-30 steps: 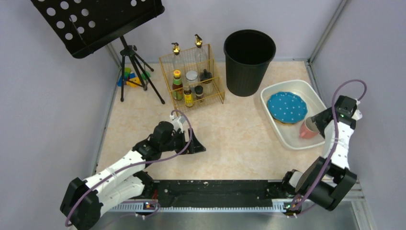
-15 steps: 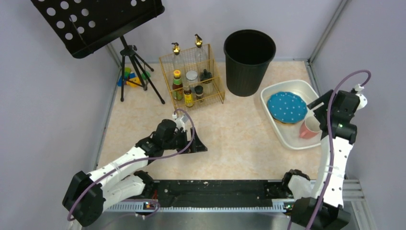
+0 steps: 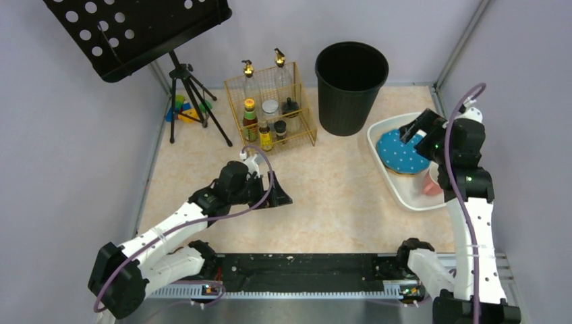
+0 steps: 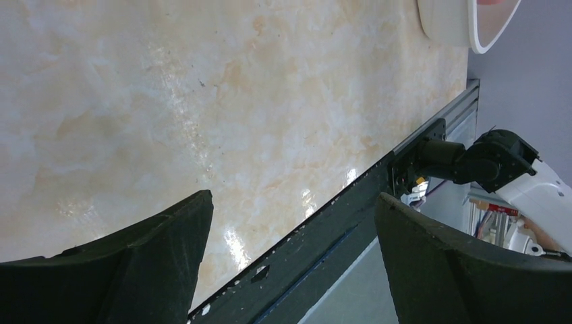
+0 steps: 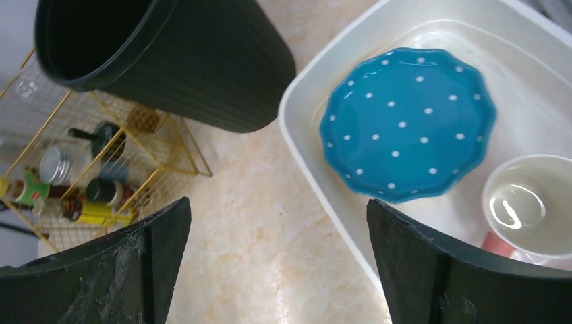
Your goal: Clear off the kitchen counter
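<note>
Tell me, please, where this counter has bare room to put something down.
Bare: the kitchen counter between the gold rack, the left claw and the white tub. Crowded: the back edge, with tripod, rack and black bin.

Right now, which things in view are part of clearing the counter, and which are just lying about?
Job:
- counter
- tub, likely the drop spot
- plate, in the tub
- cup, in the tub

Lying about, as far as I can tell:
- bin
- rack
- music stand
- toys
</note>
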Tool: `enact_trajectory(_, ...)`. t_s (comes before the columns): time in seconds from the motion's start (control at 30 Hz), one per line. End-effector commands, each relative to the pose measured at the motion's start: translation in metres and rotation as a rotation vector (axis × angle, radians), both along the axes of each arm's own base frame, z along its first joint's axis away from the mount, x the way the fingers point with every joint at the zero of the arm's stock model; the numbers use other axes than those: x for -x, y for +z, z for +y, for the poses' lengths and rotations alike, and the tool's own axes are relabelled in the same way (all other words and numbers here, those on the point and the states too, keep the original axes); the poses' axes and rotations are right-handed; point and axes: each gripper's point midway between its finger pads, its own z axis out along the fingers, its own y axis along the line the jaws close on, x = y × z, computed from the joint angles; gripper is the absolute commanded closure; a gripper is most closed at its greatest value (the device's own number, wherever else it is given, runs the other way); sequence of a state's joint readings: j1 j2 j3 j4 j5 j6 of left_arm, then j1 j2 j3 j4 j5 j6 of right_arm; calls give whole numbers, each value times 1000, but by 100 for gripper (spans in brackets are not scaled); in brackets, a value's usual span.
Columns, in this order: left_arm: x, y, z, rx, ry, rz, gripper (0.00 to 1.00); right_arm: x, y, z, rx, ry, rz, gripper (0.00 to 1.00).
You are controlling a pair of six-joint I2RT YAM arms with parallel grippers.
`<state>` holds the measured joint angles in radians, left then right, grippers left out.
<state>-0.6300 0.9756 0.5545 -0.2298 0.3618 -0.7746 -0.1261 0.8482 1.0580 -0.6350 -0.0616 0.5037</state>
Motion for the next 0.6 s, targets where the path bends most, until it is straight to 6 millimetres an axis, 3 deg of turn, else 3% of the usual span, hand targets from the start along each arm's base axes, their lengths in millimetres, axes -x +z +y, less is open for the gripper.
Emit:
enact_trajectory(0.0, -17, 24, 1, 0, 47, -75, 6, -19, 39, 32, 48, 141, -126, 1)
enact_trajectory(0.2, -26, 39, 4, 0, 93, -110, 1, -27, 31, 93, 118, 351, -144, 1)
enact_trajectory(0.4, -35, 53, 13, -22, 160, -154, 1, -21, -4, 152, 268, 538, -101, 1)
enact_trajectory(0.57, -42, 65, 26, -54, 221, -205, 1, 1, -35, 192, 258, 671, -97, 1)
